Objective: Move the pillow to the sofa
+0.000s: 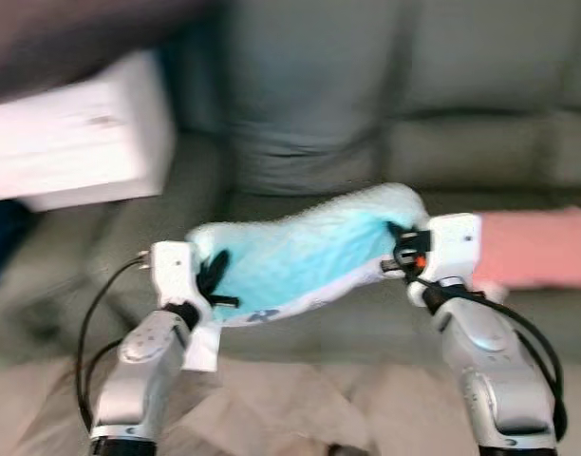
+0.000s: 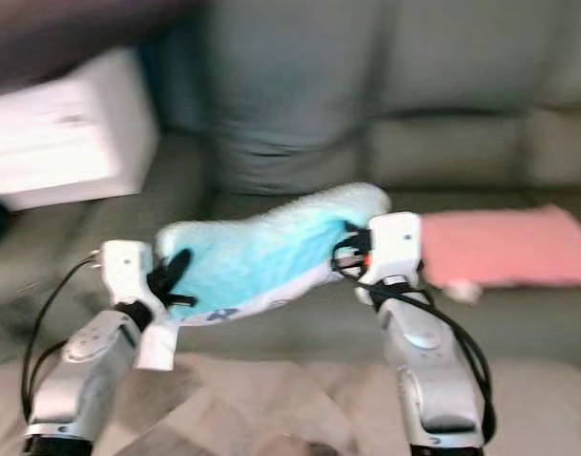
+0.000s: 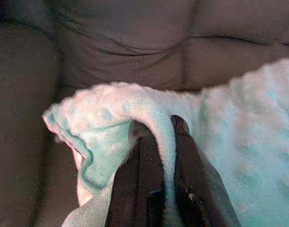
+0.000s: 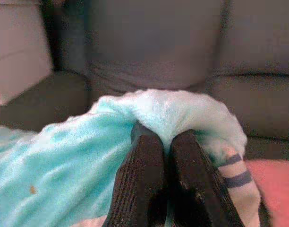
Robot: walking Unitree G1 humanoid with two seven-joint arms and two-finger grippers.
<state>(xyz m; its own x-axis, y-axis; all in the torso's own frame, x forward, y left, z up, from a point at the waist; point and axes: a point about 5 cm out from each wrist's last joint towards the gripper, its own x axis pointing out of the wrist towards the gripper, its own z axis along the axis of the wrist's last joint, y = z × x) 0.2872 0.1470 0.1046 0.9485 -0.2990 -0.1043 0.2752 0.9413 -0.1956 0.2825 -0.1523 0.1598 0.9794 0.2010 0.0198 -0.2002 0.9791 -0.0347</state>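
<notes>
A fluffy light-blue pillow (image 1: 300, 252) hangs in the air between my two arms, in front of the grey sofa (image 1: 309, 104). My left gripper (image 1: 213, 281) is shut on the pillow's left end, and the left wrist view shows its black fingers (image 3: 144, 161) pinching a fold of the fabric. My right gripper (image 1: 397, 245) is shut on the right end; in the right wrist view its fingers (image 4: 144, 165) clamp the fluffy edge (image 4: 173, 109). The pillow sags a little in the middle, level with the sofa's seat cushions (image 1: 518, 152).
A pink cushion (image 1: 542, 247) lies on the sofa seat at the right, just past my right wrist. A white box-like object (image 1: 82, 133) sits at the left on the sofa's arm. Beige floor (image 1: 300, 408) lies below my arms.
</notes>
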